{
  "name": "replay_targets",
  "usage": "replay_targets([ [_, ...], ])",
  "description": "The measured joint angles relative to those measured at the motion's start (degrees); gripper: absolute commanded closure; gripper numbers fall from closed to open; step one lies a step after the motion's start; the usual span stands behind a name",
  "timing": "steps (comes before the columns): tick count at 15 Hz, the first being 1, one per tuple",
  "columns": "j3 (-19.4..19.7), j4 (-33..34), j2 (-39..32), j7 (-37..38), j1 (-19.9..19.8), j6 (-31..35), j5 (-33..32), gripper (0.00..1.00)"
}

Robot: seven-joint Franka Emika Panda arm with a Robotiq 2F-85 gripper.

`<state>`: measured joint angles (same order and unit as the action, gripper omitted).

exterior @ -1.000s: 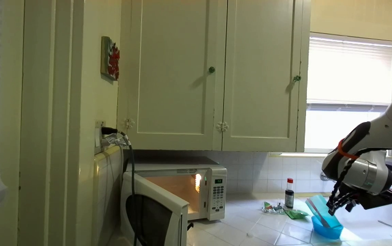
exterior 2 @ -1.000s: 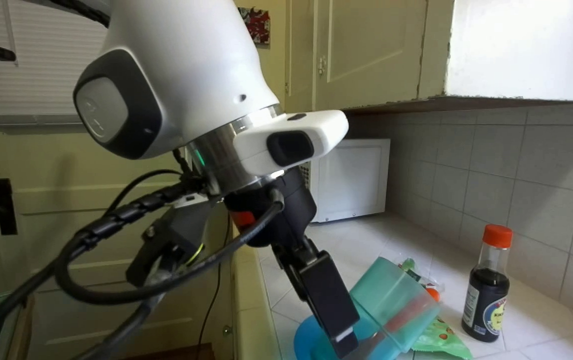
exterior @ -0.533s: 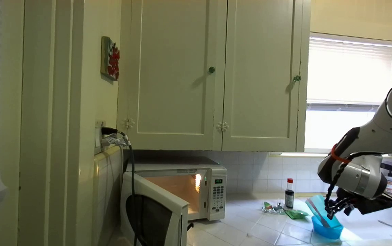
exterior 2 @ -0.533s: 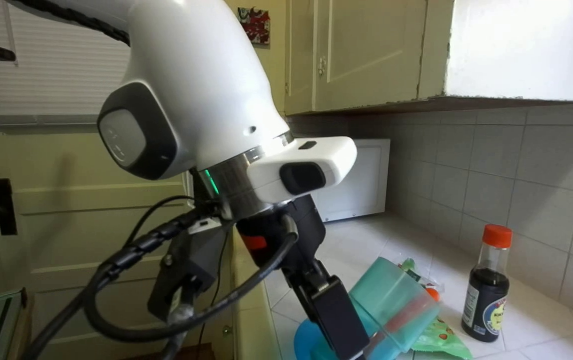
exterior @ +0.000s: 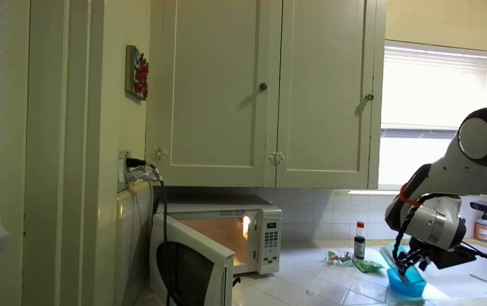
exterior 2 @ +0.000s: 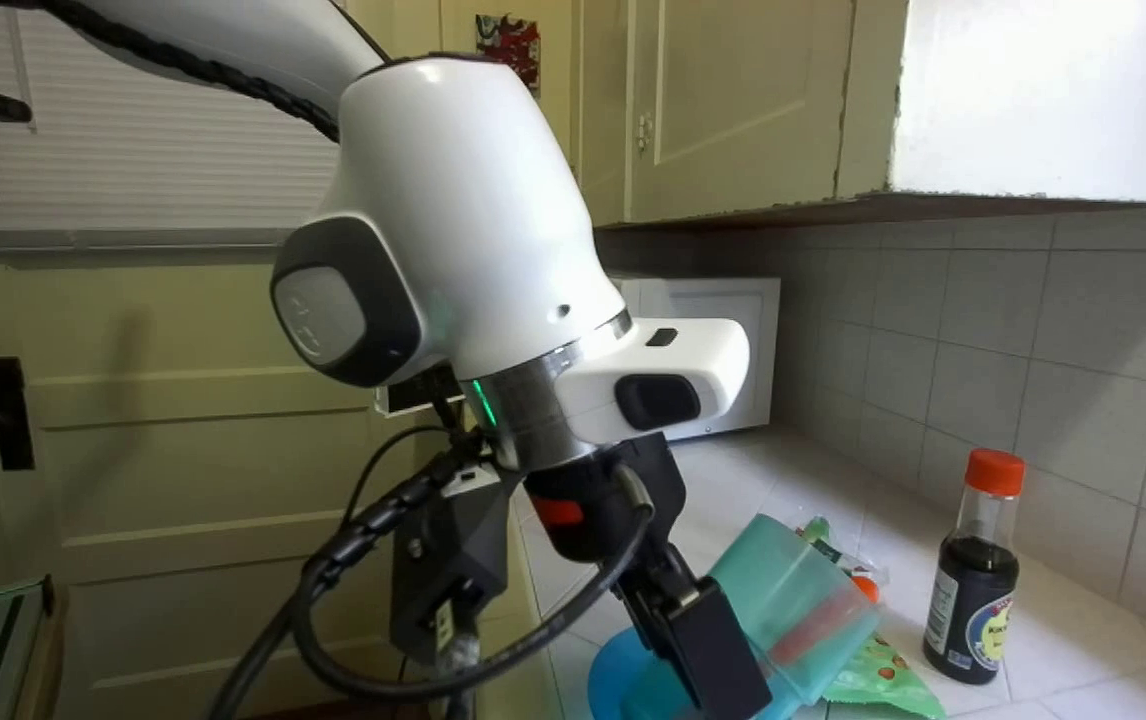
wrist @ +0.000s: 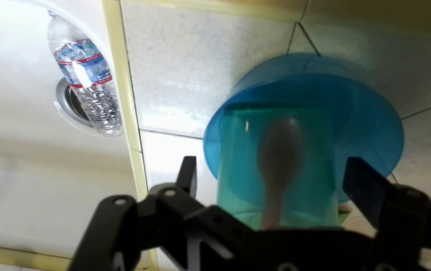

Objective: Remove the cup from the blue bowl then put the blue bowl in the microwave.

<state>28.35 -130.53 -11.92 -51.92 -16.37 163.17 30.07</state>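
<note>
My fingers (wrist: 188, 175): spread wide, one each side of the cup (wrist: 240, 169); can't tell if I'm touching it.
Bowl (wrist: 371, 120): on the counter (wrist: 185, 71) beside the sink (wrist: 31, 169); round rim, smooth see-through blue plastic.
Cup: teal translucent plastic, leaning in the bowl; spoon (wrist: 280, 150) blurred behind its wall.
Counter: tiled, pale, flat, thin dark joints.
Microwave (exterior: 262, 250): silver-white box, dark-windowed door (exterior: 192, 272) swung out, warm-lit inside.
</note>
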Motion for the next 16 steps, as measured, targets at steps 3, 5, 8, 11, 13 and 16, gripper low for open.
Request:
replay_targets([
  [3, -0.74, 1.11, -1.83, -0.01, -0.39, 0.00, 0.18, 0.34],
  [5, -1.20, 1.58, -2.57, -0.04, -0.66, 0.05, 0.18, 0.46],
  [8, -1.72, 1.75, -2.69, -0.23, -1.02, 0.34, 0.18, 0.46],
  [11, -1.81, 1.69, -2.54, -0.50, -1.07, 1.28, 0.18, 0.46],
  [13, -1.80, 1.23, -1.34, -0.96, -1.01, 1.91, 0.15, 0.46],
  [16, -1.78, -0.52, 3.23, -1.38, -0.92, 1.91, 0.14, 0.46],
])
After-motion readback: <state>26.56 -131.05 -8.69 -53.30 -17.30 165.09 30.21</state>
